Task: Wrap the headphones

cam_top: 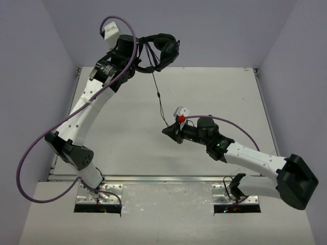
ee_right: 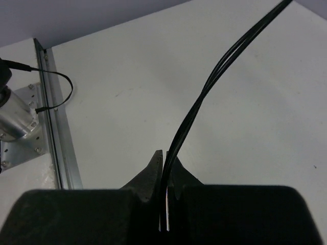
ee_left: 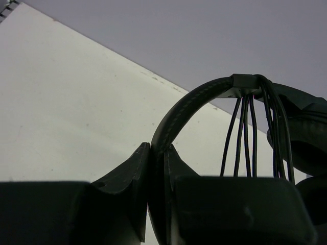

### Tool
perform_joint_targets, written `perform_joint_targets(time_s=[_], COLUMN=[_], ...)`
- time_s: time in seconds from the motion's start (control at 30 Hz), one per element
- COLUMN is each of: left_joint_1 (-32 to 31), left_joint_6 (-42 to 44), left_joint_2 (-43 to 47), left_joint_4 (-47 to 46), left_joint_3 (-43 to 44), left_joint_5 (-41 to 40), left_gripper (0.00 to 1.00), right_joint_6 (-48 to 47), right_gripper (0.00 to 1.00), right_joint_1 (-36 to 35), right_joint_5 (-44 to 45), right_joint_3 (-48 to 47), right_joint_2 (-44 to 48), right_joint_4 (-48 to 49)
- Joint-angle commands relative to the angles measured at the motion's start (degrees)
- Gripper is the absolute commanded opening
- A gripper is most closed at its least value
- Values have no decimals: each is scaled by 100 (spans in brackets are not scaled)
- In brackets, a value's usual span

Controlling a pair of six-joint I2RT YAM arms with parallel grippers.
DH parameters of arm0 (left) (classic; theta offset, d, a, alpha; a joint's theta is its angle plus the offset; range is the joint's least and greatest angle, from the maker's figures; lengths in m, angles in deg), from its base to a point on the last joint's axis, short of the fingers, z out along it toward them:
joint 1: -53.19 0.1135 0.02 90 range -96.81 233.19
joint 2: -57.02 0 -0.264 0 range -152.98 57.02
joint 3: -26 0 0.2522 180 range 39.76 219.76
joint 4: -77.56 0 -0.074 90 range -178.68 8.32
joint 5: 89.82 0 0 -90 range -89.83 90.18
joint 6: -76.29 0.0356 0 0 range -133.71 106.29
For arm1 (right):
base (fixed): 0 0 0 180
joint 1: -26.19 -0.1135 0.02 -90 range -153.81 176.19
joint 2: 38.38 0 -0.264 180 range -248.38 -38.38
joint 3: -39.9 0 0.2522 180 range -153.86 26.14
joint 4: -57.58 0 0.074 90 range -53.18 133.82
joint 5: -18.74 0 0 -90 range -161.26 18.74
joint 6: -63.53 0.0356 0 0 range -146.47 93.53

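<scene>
So the black over-ear headphones (cam_top: 164,50) are up in the air over the far-left end of the white table (cam_top: 117,127). The left gripper (ee_left: 157,149) has them, clamped tight on the padded black headband (ee_left: 186,104). Several loops of the thin black cable (ee_right: 204,97) hang over that headband, right beside an earcup. The cable then drops down to the right gripper (ee_right: 164,155) mid-table, which is pinched hard on a doubled strand of it. If there's a logo on the cups, it's too small and dark to read.
</scene>
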Motion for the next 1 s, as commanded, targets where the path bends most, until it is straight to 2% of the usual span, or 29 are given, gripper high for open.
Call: perform_joint_targets(time_s=[0.0,0.17,0.33,0.43,0.5,0.53,0.57,0.63,0.77,0.83,0.87,0.93,0.97], left_joint_1=[320,619,1128,1173,1086,1033,963,629,-82,-180,-207,-242,-312], left_joint_6=[-232,-91,-108,-117,-91,-4,215,419,401,235,365,602,986], left_joint_2=[-74,-444,-655,-586,-340,44,257,757,1032,1321,1601,1910,2190], left_joint_4=[-577,-778,-1104,-1498,-1980,-2314,-3257,-3931,-4013,-4222,-4460,-5460,-5795], left_joint_3=[471,208,-565,-1169,-1767,-2580,-3031,-3892,-4424,-4722,-5202,-5705,-6221], left_joint_5=[-704,-1109,-1127,-1408,-1496,-1496,-1479,-1829,-2629,-2552,-2238,-1894,-1587], left_gripper=[0,0,0,0,0,0,0,0,0,0,0,0,0], right_joint_6=[-458,-872,-1400,-1584,-1742,-1821,-1926,-2033,-2217,-2366,-2393,-2411,-2454], right_gripper=[1,1,1,1,1,1,1,1,1,1,1,1,1], right_joint_1=[-500,-1202,-1661,-1767,-1758,-1767,-1767,-1741,-1732,-1679,-1592,-1319,-1249], right_joint_5=[627,1102,1603,1666,1727,1753,1840,1859,1797,1885,1894,1764,1693], right_joint_3=[-86,-604,-1314,-1806,-1983,-2184,-2300,-2667,-3433,-3741,-3812,-3961,-3997], right_joint_2=[500,904,887,694,563,492,405,151,-395,-571,-589,-616,-616], right_joint_4=[-691,-1580,-2380,-2820,-3014,-3075,-3249,-3400,-4023,-4130,-4174,-4235,-4288])
